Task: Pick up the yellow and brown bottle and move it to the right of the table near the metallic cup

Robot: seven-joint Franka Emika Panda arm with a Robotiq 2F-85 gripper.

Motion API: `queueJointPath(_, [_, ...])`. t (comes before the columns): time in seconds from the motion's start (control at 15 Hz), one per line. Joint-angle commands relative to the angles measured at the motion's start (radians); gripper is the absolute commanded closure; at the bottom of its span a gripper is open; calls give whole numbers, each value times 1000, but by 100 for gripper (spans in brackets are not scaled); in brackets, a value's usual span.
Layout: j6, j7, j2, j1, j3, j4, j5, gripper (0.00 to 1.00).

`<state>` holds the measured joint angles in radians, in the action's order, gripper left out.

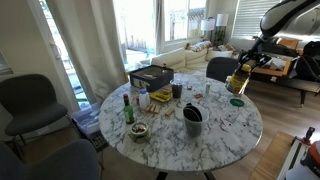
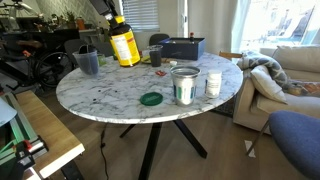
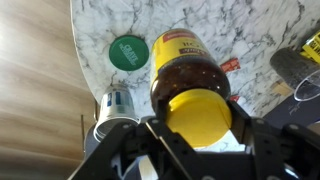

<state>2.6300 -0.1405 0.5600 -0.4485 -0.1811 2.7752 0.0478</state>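
Note:
My gripper (image 3: 198,113) is shut on the yellow and brown bottle (image 3: 188,62), with its jaws on either side of the yellow cap. In both exterior views the bottle (image 1: 238,80) (image 2: 123,44) hangs tilted, low over the marble table (image 1: 215,135) (image 2: 110,95) near its edge, under the gripper (image 1: 244,65) (image 2: 113,17). The grey metallic cup (image 2: 155,51) stands just beside the bottle. A small dark cup shows at the edge of the wrist view (image 3: 291,66).
A green lid (image 2: 151,98) (image 3: 128,52) lies flat next to a labelled tin (image 2: 184,85) (image 3: 113,110). A white cup (image 2: 213,83), a small dark cup (image 2: 156,57), a blue box (image 2: 183,46) and a green glass bottle (image 1: 128,108) also stand on the table. Chairs surround it.

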Motion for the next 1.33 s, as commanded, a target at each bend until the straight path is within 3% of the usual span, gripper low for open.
queueJointPath(0.0, [0,-5,-55,44,-20,-18,19,64])
queueJointPath(0.33, [-37,-21,-304,100,-15,-80,27,64])
queueJointPath(0.53, [25,-173,-387,63,20,-101,-48,64])
queueJointPath(0.87, [115,-383,-365,23,18,-87,-186,64])
queueJointPath(1.27, [128,-651,-256,-119,54,-1,-499,64])
